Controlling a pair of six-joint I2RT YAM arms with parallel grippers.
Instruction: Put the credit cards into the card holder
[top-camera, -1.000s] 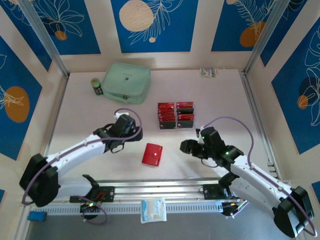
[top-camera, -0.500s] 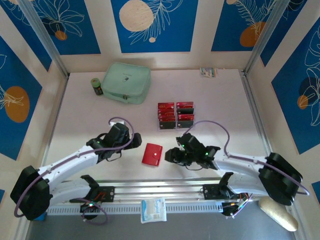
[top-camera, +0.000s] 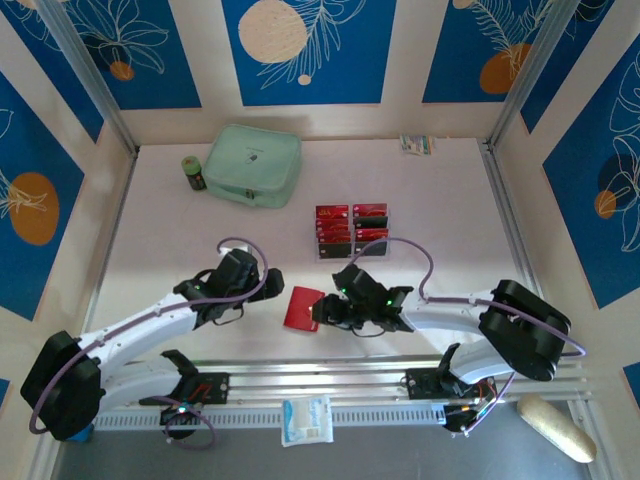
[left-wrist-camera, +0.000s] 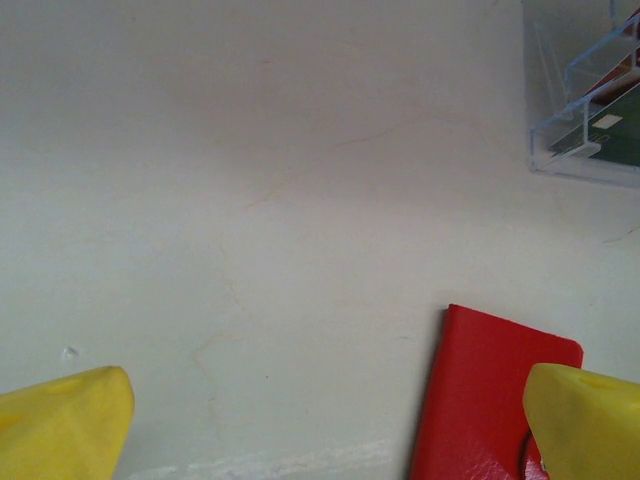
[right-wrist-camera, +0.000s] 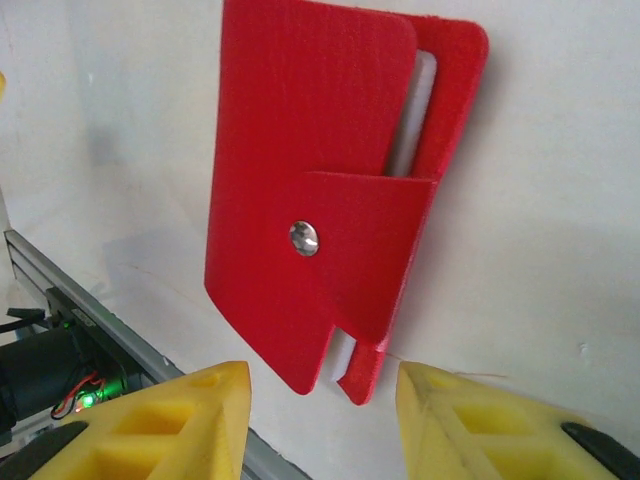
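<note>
No legible word, number or brand anywhere. Faint small mark on the lid of the mint-green zip case (top-camera: 253, 165), too small to read. Print on the packet (top-camera: 416, 144) by the far wall: blurred. Pale patches on the credit cards (top-camera: 350, 230): unreadable. Card holder (right-wrist-camera: 320, 200) plain red, bare snap stud.

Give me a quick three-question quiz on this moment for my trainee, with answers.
1. True or false: the wallet is snapped shut.
2. Where are the cards? A in the clear tray; B inside the wallet; C stacked on the wallet.
3. Fill in: the right gripper holds ____.
Key: 1 true; 2 A; 3 nothing.
</note>
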